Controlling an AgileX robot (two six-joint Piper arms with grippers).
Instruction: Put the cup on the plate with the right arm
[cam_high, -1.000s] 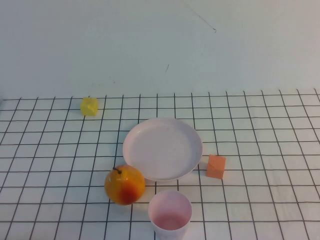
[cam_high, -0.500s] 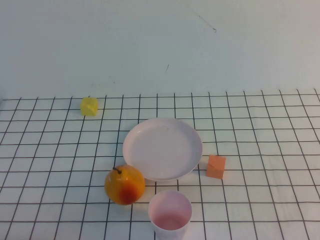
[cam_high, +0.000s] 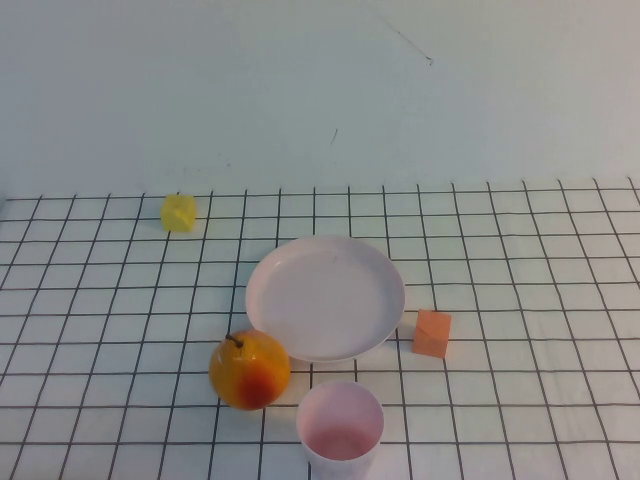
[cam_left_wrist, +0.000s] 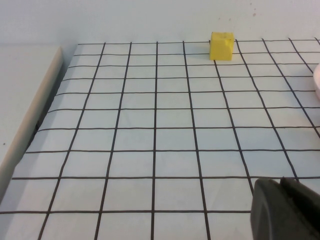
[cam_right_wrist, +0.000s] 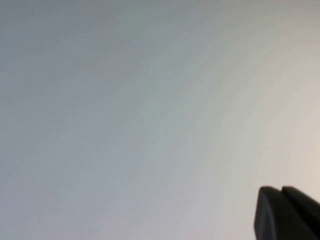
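The pale pink cup (cam_high: 340, 425) stands upright and empty at the table's front edge, just in front of the round pale pink plate (cam_high: 325, 296). Neither arm shows in the high view. My left gripper (cam_left_wrist: 281, 186) is shut and empty, low over the gridded cloth at the table's left side. My right gripper (cam_right_wrist: 281, 192) is shut and empty; behind it I see only a plain pale surface. The cup and the body of the plate are out of both wrist views; a sliver of the plate's rim (cam_left_wrist: 317, 80) shows in the left wrist view.
An orange-yellow fruit (cam_high: 249, 369) sits left of the cup, touching the plate's front-left rim. An orange block (cam_high: 432, 333) lies right of the plate. A yellow block (cam_high: 178, 212) sits at the back left and also shows in the left wrist view (cam_left_wrist: 222, 45). The table's left edge (cam_left_wrist: 30, 120) is there.
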